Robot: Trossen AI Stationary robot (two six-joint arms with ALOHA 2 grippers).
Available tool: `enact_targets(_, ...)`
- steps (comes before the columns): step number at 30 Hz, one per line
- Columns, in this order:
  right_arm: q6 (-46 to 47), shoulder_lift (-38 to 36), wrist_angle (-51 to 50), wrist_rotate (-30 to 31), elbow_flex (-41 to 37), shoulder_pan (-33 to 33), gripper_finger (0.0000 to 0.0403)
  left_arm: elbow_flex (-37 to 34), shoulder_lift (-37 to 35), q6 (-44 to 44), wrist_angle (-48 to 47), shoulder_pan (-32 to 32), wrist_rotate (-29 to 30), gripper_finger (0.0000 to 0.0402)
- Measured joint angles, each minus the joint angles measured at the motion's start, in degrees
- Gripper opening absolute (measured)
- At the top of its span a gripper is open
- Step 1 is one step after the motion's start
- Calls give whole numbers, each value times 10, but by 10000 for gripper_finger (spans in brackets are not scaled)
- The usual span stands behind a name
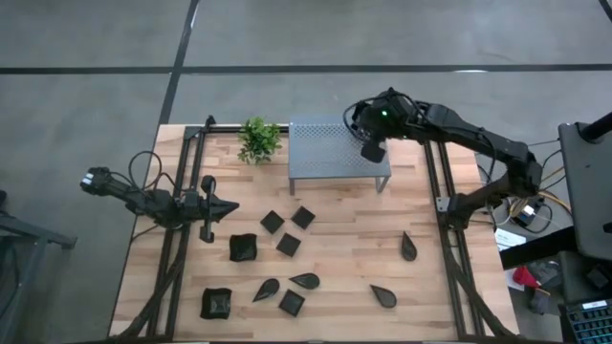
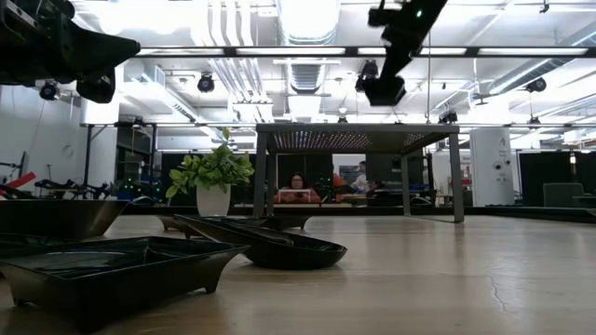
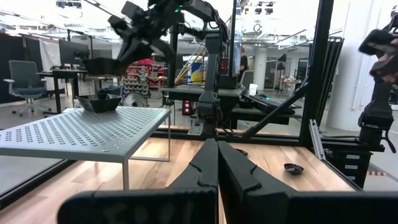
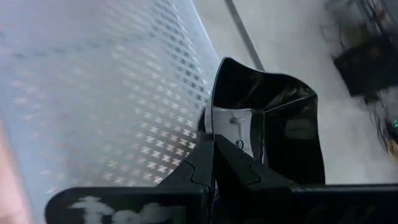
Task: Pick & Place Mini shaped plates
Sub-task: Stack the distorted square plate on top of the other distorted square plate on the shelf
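Several black mini shaped plates (image 1: pixel 288 244) lie on the wooden table in front of the grey perforated shelf (image 1: pixel 325 153). My right gripper (image 1: pixel 371 143) hangs above the shelf's right part, shut on a deep black square dish (image 4: pixel 273 124), which also shows in the low view (image 2: pixel 384 90). In the left wrist view another black dish (image 3: pixel 99 102) sits on the shelf top, below the held dish (image 3: pixel 102 65). My left gripper (image 1: pixel 228 206) is shut and holds nothing, above the table's left side. My right gripper pinches one side wall of the dish at its rim (image 4: pixel 214 121), one finger inside the hollow and one outside. The fingers slant down from above. The dish hangs tilted below them, clear of the shelf top.
A small green plant (image 1: pixel 259 139) in a white pot stands left of the shelf at the table's far edge. Black frame rails (image 1: pixel 182 239) run along the table's left and right sides. Bare wood lies in front of the shelf, right of the plates.
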State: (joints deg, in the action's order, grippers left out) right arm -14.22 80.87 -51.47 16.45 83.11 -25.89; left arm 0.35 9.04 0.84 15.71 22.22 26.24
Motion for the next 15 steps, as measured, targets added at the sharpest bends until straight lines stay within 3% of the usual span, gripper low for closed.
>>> enact_targets(15,8,74,17,1,-1,-68,8,0,0,0,1,0,0,0)
